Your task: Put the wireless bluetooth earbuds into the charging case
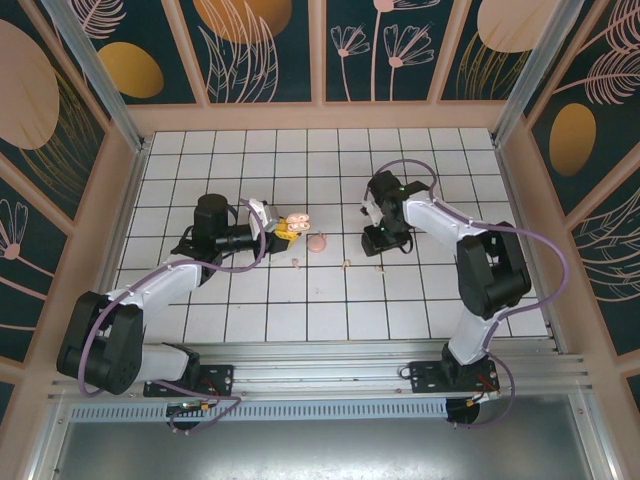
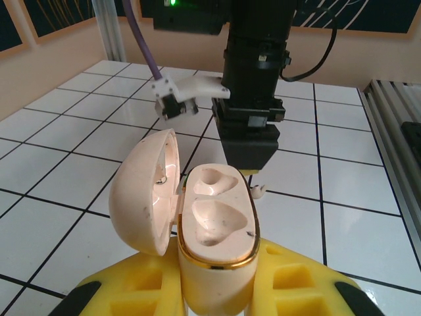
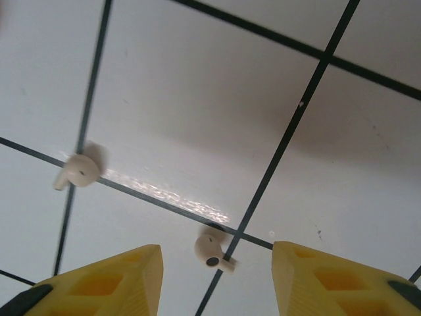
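The left jaws clench the open case (image 2: 217,230), its lid (image 2: 145,191) swung back. The right jaws stand spread over the counter (image 3: 197,99). One earbud (image 3: 212,249) lies between their tips, and a second earbud (image 3: 79,171) lies well apart.

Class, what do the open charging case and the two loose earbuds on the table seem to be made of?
The charging case: probably moulded plastic, cream-pink, smooth satin sheen with soft highlights; its gold rim looks mirror-shiny, perhaps metal or plating. The earbuds: likely pale plastic, smooth, faintly glossy.
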You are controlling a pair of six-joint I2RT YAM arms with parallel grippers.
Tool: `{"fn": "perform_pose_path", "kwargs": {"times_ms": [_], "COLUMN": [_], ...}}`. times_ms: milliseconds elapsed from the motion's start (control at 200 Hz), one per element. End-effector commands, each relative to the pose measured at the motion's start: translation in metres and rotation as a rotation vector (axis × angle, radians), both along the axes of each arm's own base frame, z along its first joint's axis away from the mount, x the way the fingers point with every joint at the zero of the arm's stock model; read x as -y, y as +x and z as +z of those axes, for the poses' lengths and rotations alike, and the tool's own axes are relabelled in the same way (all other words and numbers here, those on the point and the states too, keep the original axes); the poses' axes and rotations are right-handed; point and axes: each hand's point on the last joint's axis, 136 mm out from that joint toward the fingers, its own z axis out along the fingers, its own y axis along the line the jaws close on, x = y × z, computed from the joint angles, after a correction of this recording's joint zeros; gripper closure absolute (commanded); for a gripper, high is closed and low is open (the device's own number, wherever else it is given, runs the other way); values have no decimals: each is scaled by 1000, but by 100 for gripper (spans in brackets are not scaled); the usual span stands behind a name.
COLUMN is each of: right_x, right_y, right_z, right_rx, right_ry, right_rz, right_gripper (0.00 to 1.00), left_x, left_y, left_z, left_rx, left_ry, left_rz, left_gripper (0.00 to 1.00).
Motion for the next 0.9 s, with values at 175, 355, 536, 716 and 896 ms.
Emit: {"fn": "perform_pose_path", "kwargs": {"times_ms": [175,355,536,716,896], "right_x": [4,6,6,8,15], "right_y": [-10,-6,-9,-19,-24], "right_z": [-28,-39,-48,-52,-50], "right_rx": [-41,-25,-50,-91,-102], "right_ry": [-111,-126,-124,-120,-136], "right_rz": [78,51,56,82,86], "right_gripper": [50,49,49,47,46], "left_x": [2,1,2,1,2], "left_y": [-2,-2,-2,-1,-1], "left_z": [8,8,8,7,7], "left_rx": [41,44,39,35,30], "left_ry": [0,6,8,10,9], "left_rz": [-14,-14,-15,-12,-17], "left_gripper": [94,94,94,94,94]}}
